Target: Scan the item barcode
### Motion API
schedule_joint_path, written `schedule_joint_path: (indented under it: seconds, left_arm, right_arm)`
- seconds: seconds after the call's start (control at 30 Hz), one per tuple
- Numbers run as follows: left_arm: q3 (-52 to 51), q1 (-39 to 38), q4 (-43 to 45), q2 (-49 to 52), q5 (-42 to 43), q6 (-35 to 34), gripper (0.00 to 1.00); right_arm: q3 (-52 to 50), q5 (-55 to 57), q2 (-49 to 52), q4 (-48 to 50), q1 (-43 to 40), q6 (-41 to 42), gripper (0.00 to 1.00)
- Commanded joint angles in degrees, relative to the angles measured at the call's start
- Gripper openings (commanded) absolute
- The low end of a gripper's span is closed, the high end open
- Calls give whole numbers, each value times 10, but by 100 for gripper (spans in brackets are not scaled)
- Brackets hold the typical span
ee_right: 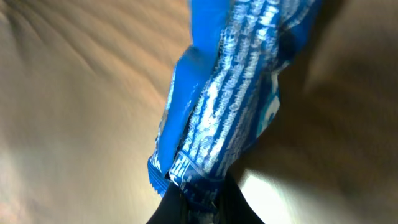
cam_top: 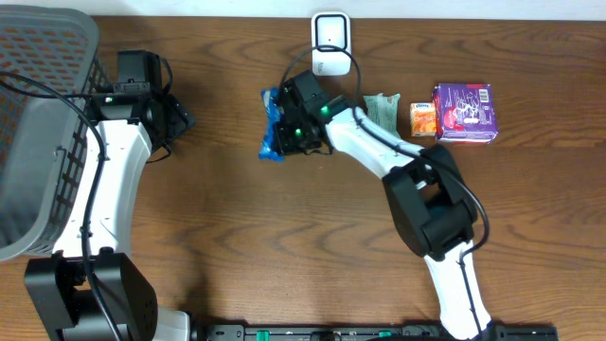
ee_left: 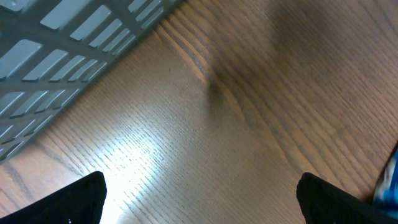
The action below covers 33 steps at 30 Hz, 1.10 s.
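Looking down from overhead, you see the right gripper pinching the blue packet, with the white scanner just beyond it at the far edge of the table. The hold looks chosen so the packet can be lifted and turned toward the scanner's face; that is my judgement. The left gripper sits well to the left, beside the grey basket, out of the way. To the right lie a greenish packet, an orange carton and a purple box, untouched.

Left wrist view: you get bare wood and the basket's slats, with the left fingertips spread wide at the frame corners and nothing between them. A blue blur at the right edge is probably the packet, though it is too smeared to be sure. Overhead does not show this spread clearly.

Right wrist view: the jaws are pressed together on the crimped end of the blue packet, white print running along it. Only here do you see that the pinch is on the seal edge, leaving the broad faces free. No barcode is legible from this angle.
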Motion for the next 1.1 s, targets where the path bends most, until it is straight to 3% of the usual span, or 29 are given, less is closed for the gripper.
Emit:
schedule_joint_path:
  seconds: [0.0,0.17,0.33,0.53,0.63,0.73,0.83,1.0,1.07]
  left_arm:
    - [0,1,-2,2,-7,-7,98]
    - [0,1,-2,2,-7,-7,98]
    - [0,1,-2,2,-7,-7,98]
    - [0,1,-2,2,-7,-7,98]
    - [0,1,-2,2,-7,-7,98]
    - [0,1,-2,2,-7,-7,98]
    - [0,1,-2,2,-7,-7,98]
    - [0,1,-2,2,-7,-7,98]
    - [0,1,-2,2,-7,-7,98]
  right_arm:
    - [4,-19,-28,-79,-7,-21,1]
    - [5,-13,-48,-212,-8,-49,1]
    - [9,29,-89,-271,-10,-80,2]
    - [49,150,-153,-300,-10,-81,58]
    - [56,186,-178,-271,-10,-84,63]
    - [56,195,-186,-227,-10,-87,60]
    - [55,195,-178,-192,-10,-87,45]
    - [52,195,-145,-166,-10,-84,7]
    - [52,195,-126,-164,-9,-84,1]
